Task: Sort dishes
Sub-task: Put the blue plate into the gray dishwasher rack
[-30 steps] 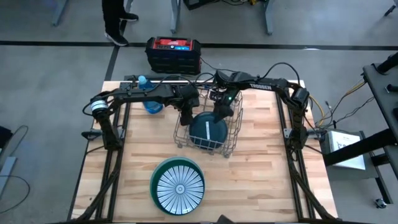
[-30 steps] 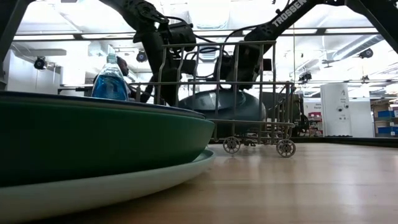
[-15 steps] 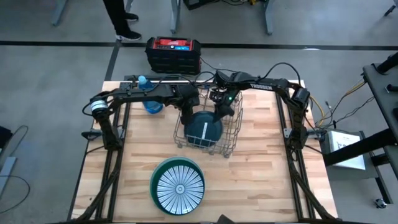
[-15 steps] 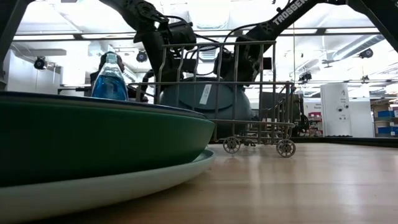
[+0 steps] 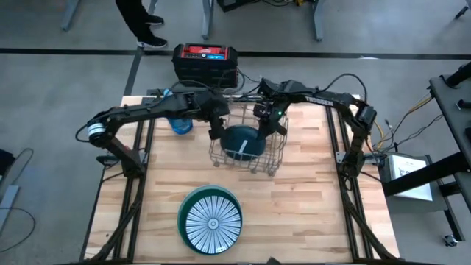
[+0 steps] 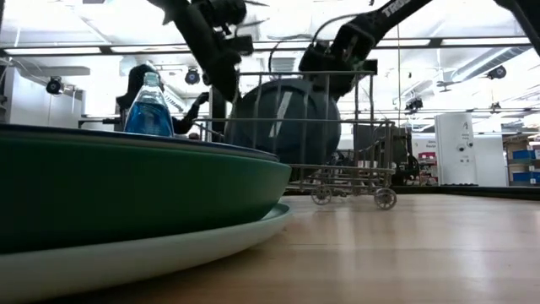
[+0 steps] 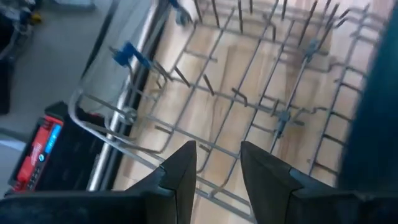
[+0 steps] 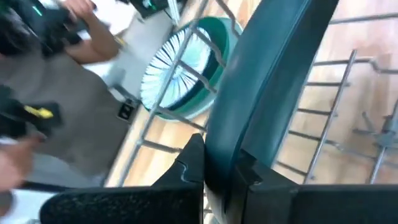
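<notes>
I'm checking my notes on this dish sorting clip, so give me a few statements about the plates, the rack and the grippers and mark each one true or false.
1. The right gripper is shut on the rim of the dark teal plate. True.
2. The dark teal plate lies flat on the table. False: it stands on edge inside the wire rack.
3. The striped plate sits on top of the green plates near the table's front edge. True.
4. The blue bottle stands inside the wire rack. False: it stands on the table outside the rack, on the left arm's side.
5. The left gripper holds the striped plate. False: it is at the rack, its fingers apart and empty.
</notes>
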{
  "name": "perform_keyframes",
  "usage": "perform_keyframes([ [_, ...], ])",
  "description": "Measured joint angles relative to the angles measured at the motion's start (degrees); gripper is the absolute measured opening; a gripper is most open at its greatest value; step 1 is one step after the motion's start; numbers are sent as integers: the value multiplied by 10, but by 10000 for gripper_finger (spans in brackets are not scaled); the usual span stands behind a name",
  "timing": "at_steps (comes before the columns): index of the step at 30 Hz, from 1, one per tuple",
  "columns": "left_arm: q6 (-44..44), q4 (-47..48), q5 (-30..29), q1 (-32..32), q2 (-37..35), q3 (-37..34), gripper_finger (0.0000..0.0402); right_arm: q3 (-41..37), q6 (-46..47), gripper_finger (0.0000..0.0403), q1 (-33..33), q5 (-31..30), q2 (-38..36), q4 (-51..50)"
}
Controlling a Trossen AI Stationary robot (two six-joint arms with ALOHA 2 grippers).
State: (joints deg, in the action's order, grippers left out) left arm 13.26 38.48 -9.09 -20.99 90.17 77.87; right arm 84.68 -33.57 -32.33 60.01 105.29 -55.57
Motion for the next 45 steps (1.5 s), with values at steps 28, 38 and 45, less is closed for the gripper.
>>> perform_keyframes([
  [28, -100, -172, 163, 11, -123, 0, 115, -119, -87, 0, 316, -1123, -249, 70],
  [38, -158, -231, 250, -13, -125, 0, 117, -274, -183, 0, 400, -1443, -236, 130],
  [45, -190, -225, 251, -30, -119, 0, 136, -308, -125, 0, 445, -1488, -241, 130],
])
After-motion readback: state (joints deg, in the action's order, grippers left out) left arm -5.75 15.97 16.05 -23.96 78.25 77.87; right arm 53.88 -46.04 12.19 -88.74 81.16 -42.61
